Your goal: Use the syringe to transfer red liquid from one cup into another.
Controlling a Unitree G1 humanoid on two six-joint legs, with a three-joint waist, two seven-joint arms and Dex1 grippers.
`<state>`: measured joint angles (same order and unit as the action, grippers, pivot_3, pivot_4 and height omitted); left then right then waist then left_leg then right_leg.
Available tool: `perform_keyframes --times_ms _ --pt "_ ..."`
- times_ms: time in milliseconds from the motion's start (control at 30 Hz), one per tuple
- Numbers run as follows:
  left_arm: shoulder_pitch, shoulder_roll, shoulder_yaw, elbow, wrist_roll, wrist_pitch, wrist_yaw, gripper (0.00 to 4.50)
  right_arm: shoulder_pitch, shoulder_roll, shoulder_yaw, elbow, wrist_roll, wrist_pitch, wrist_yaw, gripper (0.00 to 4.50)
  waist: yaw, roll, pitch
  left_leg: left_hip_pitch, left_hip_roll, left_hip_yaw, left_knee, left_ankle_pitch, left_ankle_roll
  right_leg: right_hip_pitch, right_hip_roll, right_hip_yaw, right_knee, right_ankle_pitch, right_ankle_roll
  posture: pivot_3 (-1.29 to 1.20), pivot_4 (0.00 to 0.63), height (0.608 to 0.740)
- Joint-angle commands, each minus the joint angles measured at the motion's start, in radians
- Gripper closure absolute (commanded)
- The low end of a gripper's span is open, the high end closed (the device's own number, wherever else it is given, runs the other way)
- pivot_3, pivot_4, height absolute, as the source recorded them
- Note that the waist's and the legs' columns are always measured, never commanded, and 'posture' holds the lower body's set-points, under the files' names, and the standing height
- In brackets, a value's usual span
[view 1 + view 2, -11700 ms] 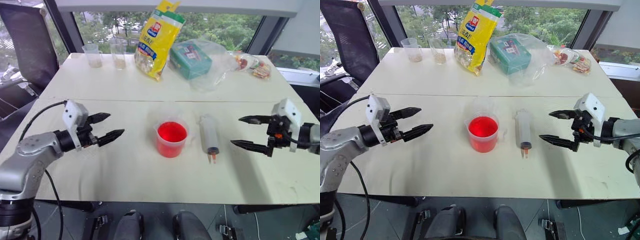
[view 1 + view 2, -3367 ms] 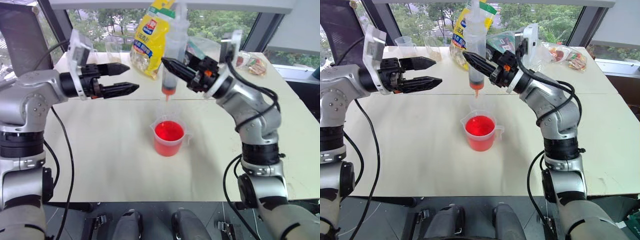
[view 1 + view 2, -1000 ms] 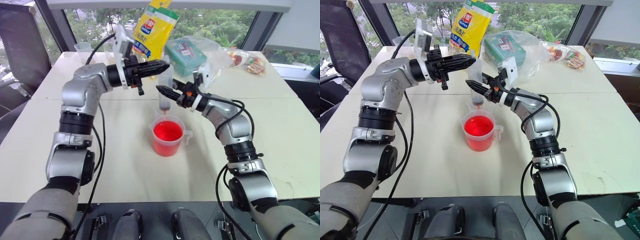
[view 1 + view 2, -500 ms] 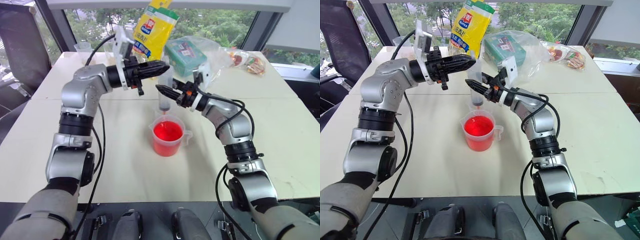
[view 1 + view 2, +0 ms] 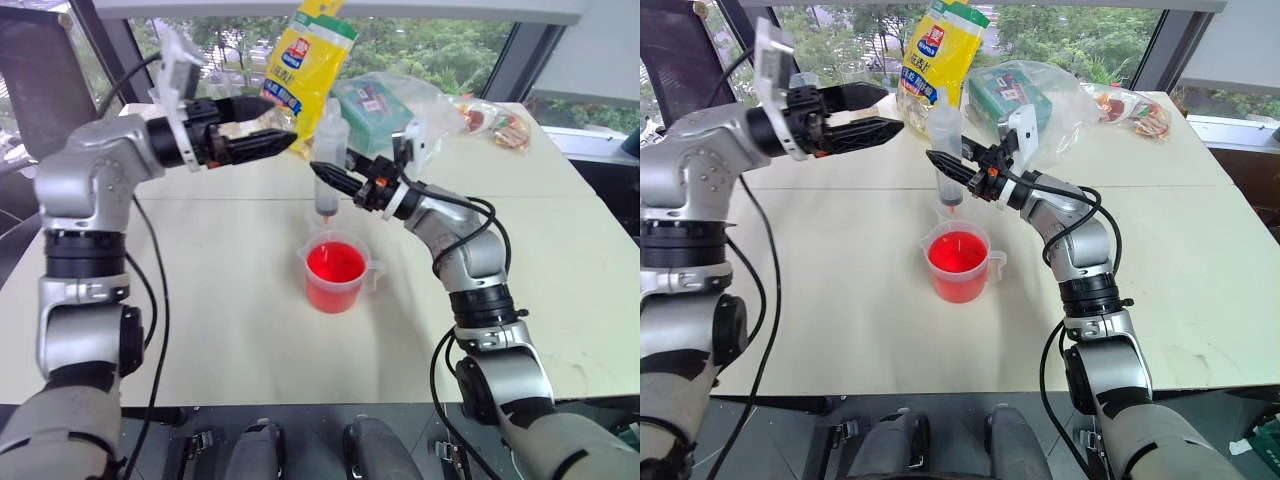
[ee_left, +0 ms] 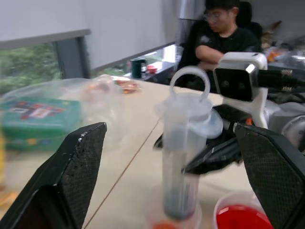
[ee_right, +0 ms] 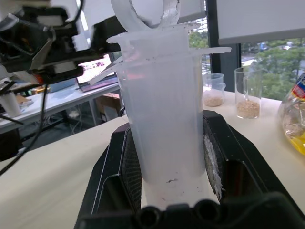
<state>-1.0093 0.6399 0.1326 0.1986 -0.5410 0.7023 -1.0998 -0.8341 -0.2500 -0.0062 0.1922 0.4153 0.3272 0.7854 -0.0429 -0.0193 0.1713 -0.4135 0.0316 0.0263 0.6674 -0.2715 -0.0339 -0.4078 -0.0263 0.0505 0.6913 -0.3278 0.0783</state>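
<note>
Just behind the red cup, over the surface: holds the syringe upright, orange tip down, barrel clamped in the closed right end effector. Dips the tip into the faint colourless cup, or sits just above its rim; hard to tell through clear plastic. Shows the plunger sunk deep in the barrel, its ring close above the flange, and a barrel looking pale rather than red.

Has just let go on the left. Half a second back, sat shut at the plunger top; now spreads the left end effector wide and has drawn it off to the left, well apart from the syringe and touching nothing.

Reads as the end of a plunger push: probably a discharge into the colourless cup, with the pressing side cleared away. Leaves plenty of red liquid in the red cup, but likely finished now. Calls next for lifting the tip clear without nudging either cup, then laying the syringe down on the table to the right. Risks tipping the light, near-invisible cup with the tip on the way out.
</note>
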Motion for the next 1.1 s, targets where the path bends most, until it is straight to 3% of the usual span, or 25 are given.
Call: perform_keyframes --times_ms 33,133,267,433,667,1033,1100 --pt "0.040 0.018 0.033 -0.093 -0.039 0.022 0.027 0.06 -0.062 -0.027 -0.034 -0.059 0.021 0.044 -0.029 3.09 0.001 0.000 0.000 0.000 0.000 0.000 0.000 0.000 0.000 0.000 0.000 0.000 0.000 0.000 0.000 0.00 0.150 0.740" --pt "0.120 0.020 0.033 -0.169 -0.049 0.028 0.054 0.06 -0.158 -0.075 -0.065 -0.130 0.057 0.254 -0.126 3.09 0.000 0.001 0.000 0.000 0.000 0.000 0.000 0.000 0.000 0.000 -0.001 0.000 0.000 0.000 0.000 0.00 0.150 0.740" --pt "0.229 0.002 0.026 -0.264 -0.056 0.020 0.101 0.06 -0.352 -0.165 -0.125 -0.103 0.094 0.677 -0.297 3.09 -0.001 0.001 0.000 -0.001 0.000 0.000 -0.001 0.000 0.000 -0.002 -0.001 0.000 0.001 0.000 0.000 0.00 0.150 0.740" --pt "0.317 -0.033 0.022 -0.351 -0.067 0.015 0.157 0.06 -0.472 -0.322 -0.032 0.048 0.032 1.029 -0.327 3.09 0.005 -0.001 -0.001 -0.001 0.000 -0.001 -0.002 0.000 0.001 0.000 -0.001 0.000 -0.003 0.000 -0.001 0.00 0.150 0.740" --pt "0.381 -0.046 0.035 -0.423 -0.115 0.039 0.210 0.06 -0.353 -0.410 0.146 0.242 -0.070 1.074 -0.286 3.09 0.002 -0.001 -0.001 -0.003 -0.001 0.001 -0.002 -0.002 0.003 -0.002 -0.002 0.001 -0.004 0.000 0.000 0.00 0.150 0.740" --pt "0.402 -0.026 0.039 -0.450 -0.151 0.052 0.254 0.06 -0.325 -0.347 0.172 0.591 -0.192 0.947 -0.277 3.09 0.001 -0.001 -0.001 -0.004 0.000 0.001 -0.001 -0.001 0.002 -0.002 0.000 0.000 -0.004 0.000 0.000 0.00 0.150 0.740" --pt "0.402 -0.024 0.035 -0.450 -0.152 0.050 0.259 0.00 -0.323 -0.337 0.172 0.610 -0.206 0.936 -0.272 2.07 0.002 -0.001 -0.001 -0.002 0.000 0.001 0.000 -0.001 0.002 0.000 0.000 0.000 -0.004 0.000 0.000 0.00 0.150 0.740"
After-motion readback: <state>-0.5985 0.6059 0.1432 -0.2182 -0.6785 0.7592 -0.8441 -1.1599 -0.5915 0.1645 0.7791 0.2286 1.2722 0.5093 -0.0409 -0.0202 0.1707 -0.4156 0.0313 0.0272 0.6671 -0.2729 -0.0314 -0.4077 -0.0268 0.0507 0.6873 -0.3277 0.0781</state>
